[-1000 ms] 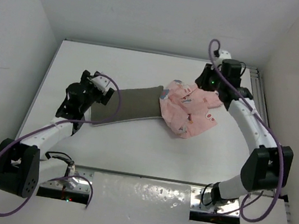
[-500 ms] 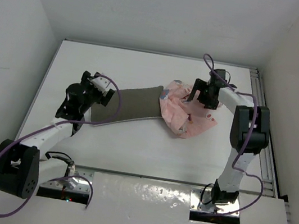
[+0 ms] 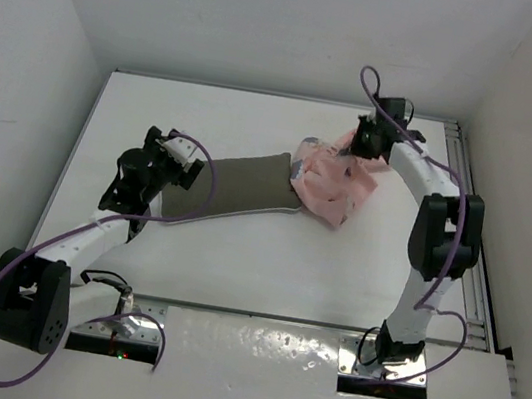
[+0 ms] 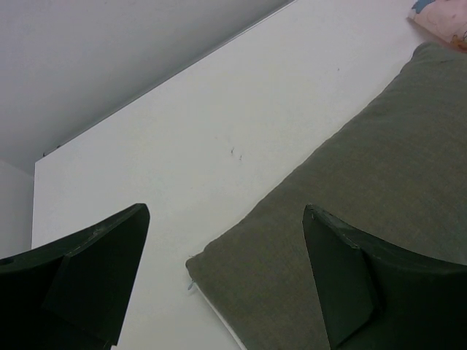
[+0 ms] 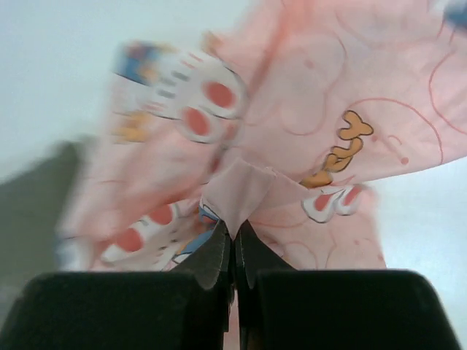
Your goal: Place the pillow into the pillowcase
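Note:
The grey-olive pillow [image 3: 238, 187] lies flat on the table, its right end tucked under the pink printed pillowcase [image 3: 334, 182]. In the left wrist view the pillow [image 4: 350, 204] fills the lower right, its near corner between my open jaws. My left gripper [image 3: 174, 157] is open over the pillow's left end; in its own view the left gripper [image 4: 226, 248] holds nothing. My right gripper [image 3: 359, 145] is shut on a fold of the pillowcase [image 5: 292, 124] and lifts it at the far side; its fingertips [image 5: 235, 233] pinch the cloth.
The white table [image 3: 237, 256] is enclosed by white walls at the back and sides. A metal rail [image 3: 470, 191] runs along the right edge. Purple cables loop off both arms.
My right gripper has closed on the pillowcase and pulled it up and back, bunching the cloth narrower. The left arm and the pillow have not moved.

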Controlling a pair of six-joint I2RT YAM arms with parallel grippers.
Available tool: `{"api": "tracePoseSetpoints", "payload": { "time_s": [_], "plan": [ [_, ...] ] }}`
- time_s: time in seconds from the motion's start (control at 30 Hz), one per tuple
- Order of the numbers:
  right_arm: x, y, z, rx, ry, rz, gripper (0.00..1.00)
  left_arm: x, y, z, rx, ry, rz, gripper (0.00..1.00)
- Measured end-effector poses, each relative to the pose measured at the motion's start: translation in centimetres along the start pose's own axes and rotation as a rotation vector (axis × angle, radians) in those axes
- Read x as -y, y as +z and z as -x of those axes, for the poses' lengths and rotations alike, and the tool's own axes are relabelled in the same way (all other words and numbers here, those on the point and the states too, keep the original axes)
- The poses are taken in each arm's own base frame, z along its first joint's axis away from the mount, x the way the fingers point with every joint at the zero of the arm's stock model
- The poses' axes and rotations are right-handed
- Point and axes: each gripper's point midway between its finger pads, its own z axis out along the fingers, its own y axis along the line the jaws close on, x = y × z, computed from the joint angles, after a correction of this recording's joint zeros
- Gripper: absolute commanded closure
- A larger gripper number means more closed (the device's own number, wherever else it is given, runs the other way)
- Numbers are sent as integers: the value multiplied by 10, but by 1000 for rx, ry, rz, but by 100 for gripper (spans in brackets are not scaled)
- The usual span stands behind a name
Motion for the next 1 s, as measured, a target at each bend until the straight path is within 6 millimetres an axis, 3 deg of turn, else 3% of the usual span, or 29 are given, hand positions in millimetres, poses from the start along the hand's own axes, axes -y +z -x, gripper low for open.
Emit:
{"api": "tracePoseSetpoints", "payload": {
  "time_s": [0.1,0.2,0.3,0.37,0.4,0.47,0.53,0.57,0.6,0.63,0.67,0.7,0.73,0.87,0.9,0.97,1.0],
  "plan": [
    [-54,-45,61,180,-101,139,100,-1,0,0,-1,-13,7,13],
    [-142,-117,105,386,-266,382,100,-6,0,0,-4,-43,39,12],
    [-229,-196,102,531,-451,669,100,-15,-1,-1,-11,-67,89,12],
    [-270,-240,82,601,-552,839,100,-21,-2,-2,-14,-74,117,12],
    [-279,-255,73,625,-585,893,100,-23,-3,-1,-13,-74,126,12],
    [-278,-266,62,647,-610,931,100,-28,-4,1,-5,-72,146,12],
    [-262,-252,60,623,-595,902,100,-31,-6,5,7,-64,158,12],
    [-251,-239,58,597,-581,875,84,-33,-7,8,14,-60,161,12],
    [-240,-223,51,557,-565,845,61,-34,-8,11,23,-51,162,12],
    [-226,-205,44,508,-539,800,44,-33,-9,14,31,-42,153,12],
    [-211,-186,35,460,-519,745,34,-31,-10,16,38,-25,135,11],
    [-199,-171,28,416,-497,698,8,-27,-12,18,40,-4,107,9],
    [-186,-154,18,358,-471,650,1,-21,-13,21,45,28,61,9],
    [-143,-112,0,220,-381,471,1,4,-22,28,60,111,-103,9],
    [-133,-107,-2,200,-350,436,10,10,-24,28,60,123,-137,16],
    [-109,-98,-1,179,-275,369,38,19,-26,22,44,127,-187,32],
    [-97,-93,-3,171,-218,342,70,24,-26,17,27,126,-211,50]
  ]
}}
